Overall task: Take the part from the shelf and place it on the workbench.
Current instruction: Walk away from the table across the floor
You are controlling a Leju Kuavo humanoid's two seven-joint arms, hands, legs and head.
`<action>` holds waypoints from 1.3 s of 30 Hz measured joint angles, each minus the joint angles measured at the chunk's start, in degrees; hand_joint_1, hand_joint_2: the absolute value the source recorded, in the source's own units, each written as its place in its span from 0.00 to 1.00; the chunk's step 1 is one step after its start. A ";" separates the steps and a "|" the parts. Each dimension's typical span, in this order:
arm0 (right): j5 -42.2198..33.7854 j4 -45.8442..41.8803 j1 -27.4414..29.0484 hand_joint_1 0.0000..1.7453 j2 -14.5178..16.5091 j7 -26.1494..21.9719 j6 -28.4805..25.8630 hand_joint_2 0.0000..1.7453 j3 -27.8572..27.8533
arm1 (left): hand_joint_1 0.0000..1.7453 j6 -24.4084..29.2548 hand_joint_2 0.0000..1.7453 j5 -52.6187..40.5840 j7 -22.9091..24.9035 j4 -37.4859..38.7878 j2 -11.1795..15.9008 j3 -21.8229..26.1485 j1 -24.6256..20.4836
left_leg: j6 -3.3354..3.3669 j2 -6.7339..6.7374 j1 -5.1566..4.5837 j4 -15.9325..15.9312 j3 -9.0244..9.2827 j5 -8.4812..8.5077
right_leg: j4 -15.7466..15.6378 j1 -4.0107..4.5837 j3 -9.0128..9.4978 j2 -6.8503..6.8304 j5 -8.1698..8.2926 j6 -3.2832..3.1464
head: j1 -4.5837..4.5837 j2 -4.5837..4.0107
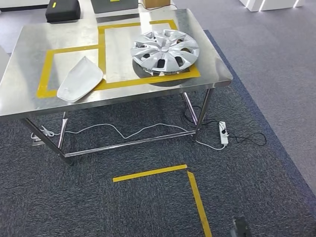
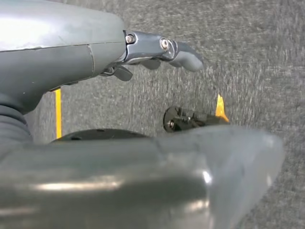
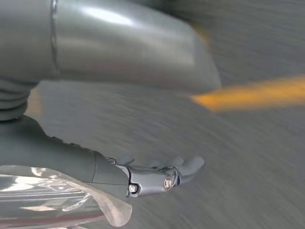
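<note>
The steel workbench stands ahead of me, marked with yellow tape rectangles. A silver wheel cover lies in the right rectangle. A white shell-shaped part lies on the front edge of the left rectangle. My left hand hangs over the grey carpet, its fingers stretched out straight and away from the thumb, with nothing in it. My right hand hangs over the carpet the same way, fingers straight and nothing between them and the thumb.
A yellow tape corner marks the carpet in front of the bench. Under the bench run white cables and a power strip by the right leg. A black case and boxes sit beyond the far edge.
</note>
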 joint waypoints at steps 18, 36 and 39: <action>16.82 12.08 -2.72 0.00 6.83 13.12 5.77 0.00 6.25 | 0.00 -0.33 0.00 27.05 20.35 -29.69 -1.97 -28.33 19.77 | 1.05 0.29 -0.71 0.08 -0.56 1.07 | -0.83 -0.60 -0.22 0.13 1.44 1.21 | -0.03 0.00; 11.38 12.88 -3.05 0.00 7.63 11.64 2.40 0.00 2.51 | 0.00 15.89 0.00 59.39 20.81 -39.36 -2.55 -44.64 24.29 | 3.90 0.98 -1.31 -0.33 -5.08 5.82 | 13.63 -0.98 -4.92 0.11 -9.06 2.91 | 0.31 0.00; 11.48 12.88 -3.09 0.00 7.63 11.76 2.37 0.00 2.25 | 0.00 15.39 0.00 59.11 20.81 -40.07 -2.55 -45.22 24.59 | 3.49 1.07 -1.44 0.12 -7.18 7.13 | 10.46 -0.89 0.49 0.06 -6.93 2.69 | 0.31 -0.01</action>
